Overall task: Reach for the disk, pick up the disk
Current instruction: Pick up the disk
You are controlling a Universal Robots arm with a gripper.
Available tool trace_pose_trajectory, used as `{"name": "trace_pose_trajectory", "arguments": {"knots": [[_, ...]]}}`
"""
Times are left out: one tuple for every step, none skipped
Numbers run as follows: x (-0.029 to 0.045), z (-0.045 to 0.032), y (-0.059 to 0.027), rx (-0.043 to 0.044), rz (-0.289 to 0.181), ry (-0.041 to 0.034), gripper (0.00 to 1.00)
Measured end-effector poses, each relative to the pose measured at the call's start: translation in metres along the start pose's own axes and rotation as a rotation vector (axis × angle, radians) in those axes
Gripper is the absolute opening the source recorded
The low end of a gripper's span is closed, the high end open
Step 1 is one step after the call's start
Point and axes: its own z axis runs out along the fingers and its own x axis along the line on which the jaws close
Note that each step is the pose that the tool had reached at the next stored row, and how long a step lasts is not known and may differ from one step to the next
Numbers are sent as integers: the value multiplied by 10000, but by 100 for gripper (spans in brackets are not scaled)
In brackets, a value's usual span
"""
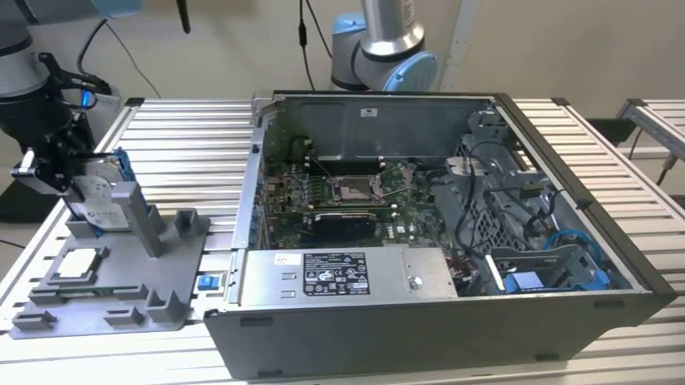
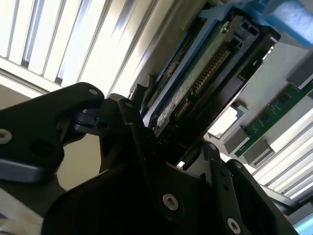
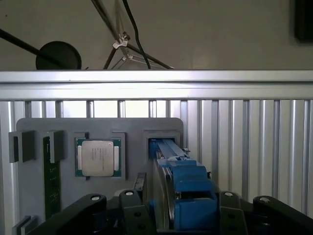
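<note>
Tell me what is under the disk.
The disk stands on edge in a slot of the grey fixture, beside the square chip. The fixture lies on the slatted table. The slot's floor is hidden by the disk itself.

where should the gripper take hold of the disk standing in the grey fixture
Probably across its two broad faces near the upper edge, coming down from above: the disk stands on edge in a slot of the grey fixture, lower part enclosed.
</note>
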Motion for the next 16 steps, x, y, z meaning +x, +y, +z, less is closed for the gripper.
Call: {"name": "trace_pose_trajectory", "arguments": {"knots": [[0, 0, 0, -1, 0, 0, 0], [0, 1, 0, 0, 0, 0, 0], [0, 2, 0, 1, 0, -1, 0], [0, 2, 0, 2, -1, -1, 0], [0, 2, 0, 2, -1, -1, 0], [0, 2, 0, 2, 0, -1, 0], [0, 2, 0, 1, 0, -1, 0], [0, 2, 0, 1, -1, -1, 0], [0, 2, 0, 1, 0, 0, 0], [0, 2, 0, 0, 0, 0, 0], [0, 2, 0, 0, 0, 0, 0], [0, 3, 0, 1, 0, 0, 0], [0, 4, 0, 1, 0, -1, 0], [0, 4, 0, 1, 0, -1, 0], [0, 4, 0, 1, 0, -1, 0], [0, 4, 0, 1, 0, 0, 0]]}}
